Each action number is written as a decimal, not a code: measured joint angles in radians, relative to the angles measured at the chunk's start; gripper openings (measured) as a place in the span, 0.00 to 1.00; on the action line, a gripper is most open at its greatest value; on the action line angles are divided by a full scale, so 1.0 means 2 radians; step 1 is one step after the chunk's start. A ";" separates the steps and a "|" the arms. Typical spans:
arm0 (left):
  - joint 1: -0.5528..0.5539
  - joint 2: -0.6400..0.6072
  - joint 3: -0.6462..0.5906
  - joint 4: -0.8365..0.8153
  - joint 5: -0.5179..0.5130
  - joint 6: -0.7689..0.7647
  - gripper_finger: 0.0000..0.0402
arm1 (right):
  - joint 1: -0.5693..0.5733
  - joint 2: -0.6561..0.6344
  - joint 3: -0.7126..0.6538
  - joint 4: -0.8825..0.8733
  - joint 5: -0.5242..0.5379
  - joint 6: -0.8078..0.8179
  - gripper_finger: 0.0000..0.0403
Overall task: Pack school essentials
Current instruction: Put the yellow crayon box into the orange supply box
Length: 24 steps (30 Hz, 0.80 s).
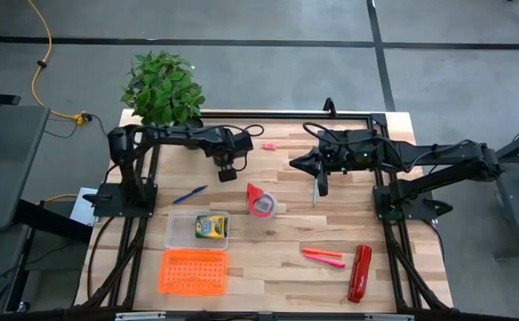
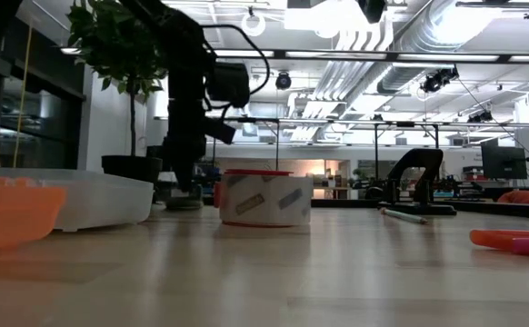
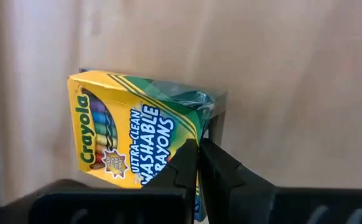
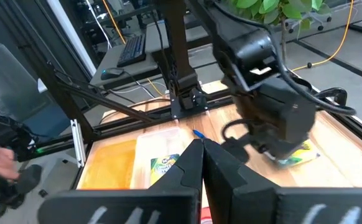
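The left gripper (image 1: 228,175) hangs over the far-middle of the table (image 1: 277,267), just beyond the tape roll (image 1: 261,202). Its wrist view shows the fingers (image 3: 190,163) pressed together along the edge of a crayon box (image 3: 131,134), which looks pinched between them; in the right wrist view the same yellow-green box (image 4: 299,154) peeks out beneath the left arm's head.

The right gripper (image 1: 297,163) points toward the table's middle from the right, its two dark fingers (image 4: 196,158) closed tip to tip with nothing seen between them.

A second crayon box (image 1: 210,226) lies in the clear bin (image 1: 178,230) on the near-left, and the orange lid (image 1: 193,271) sits just nearer than the bin. The blue pen (image 1: 190,193) lies on the wood between the bin and the left arm's base. The teal pencil (image 1: 315,190) lies under the right arm — thin and hard to make out from above, plainer in the low view (image 2: 403,215). The pink-red markers (image 1: 324,257) lie side by side near the front right, with the red stapler (image 1: 359,273) just beside them. A tiny pink piece (image 1: 267,145) rests near the far edge, between the two arms. A potted plant (image 1: 163,87) stands at the far-left corner.
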 joint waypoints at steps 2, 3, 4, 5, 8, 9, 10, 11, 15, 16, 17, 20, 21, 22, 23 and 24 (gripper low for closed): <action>-0.014 -0.007 0.000 -0.009 0.021 -0.015 0.00 | 0.000 0.000 0.000 -0.002 0.000 0.000 0.00; -0.023 -0.008 0.000 -0.017 0.033 -0.026 0.00 | 0.000 0.000 0.000 -0.002 0.000 0.000 0.00; -0.031 -0.008 0.000 -0.023 0.045 -0.036 0.00 | 0.000 0.000 0.000 -0.002 0.000 0.000 0.00; -0.040 -0.008 0.000 -0.030 0.057 -0.046 0.00 | 0.000 0.000 0.000 -0.002 0.000 0.000 0.00; -0.074 -0.005 -0.001 -0.041 0.085 -0.074 0.00 | 0.000 0.000 0.000 -0.003 0.000 0.000 0.00; -0.087 -0.004 -0.002 -0.040 0.089 -0.080 0.00 | 0.000 0.000 0.000 -0.003 0.000 0.000 0.00; -0.100 -0.004 -0.004 -0.041 0.094 -0.085 0.00 | 0.000 0.000 0.000 -0.003 0.000 0.000 0.00; -0.113 -0.004 -0.004 -0.042 0.097 -0.088 0.00 | 0.000 0.000 0.000 -0.003 0.000 -0.001 0.00; -0.156 -0.004 -0.004 -0.036 0.092 -0.077 0.00 | 0.000 0.000 0.000 -0.003 0.000 -0.006 0.00; -0.164 -0.004 -0.004 -0.033 0.087 -0.073 0.00 | 0.000 0.000 0.000 -0.003 0.000 -0.006 0.00; -0.169 -0.004 -0.004 -0.031 0.083 -0.072 0.01 | 0.000 0.000 0.000 -0.003 0.000 -0.006 0.00; -0.177 -0.004 -0.004 -0.030 0.083 -0.078 0.05 | 0.000 0.000 0.000 -0.006 0.000 -0.006 0.00; -0.177 -0.004 -0.004 -0.030 0.083 -0.082 0.06 | 0.000 0.000 0.000 -0.007 0.000 -0.006 0.00; -0.176 -0.004 -0.004 -0.030 0.083 -0.087 0.08 | 0.000 0.000 0.000 -0.007 0.000 -0.006 0.00; -0.174 -0.004 -0.004 -0.031 0.084 -0.088 0.11 | 0.000 0.000 0.000 -0.007 0.000 -0.006 0.00; -0.172 -0.005 -0.004 -0.031 0.085 -0.088 0.13 | 0.000 0.000 0.000 -0.007 0.000 -0.007 0.00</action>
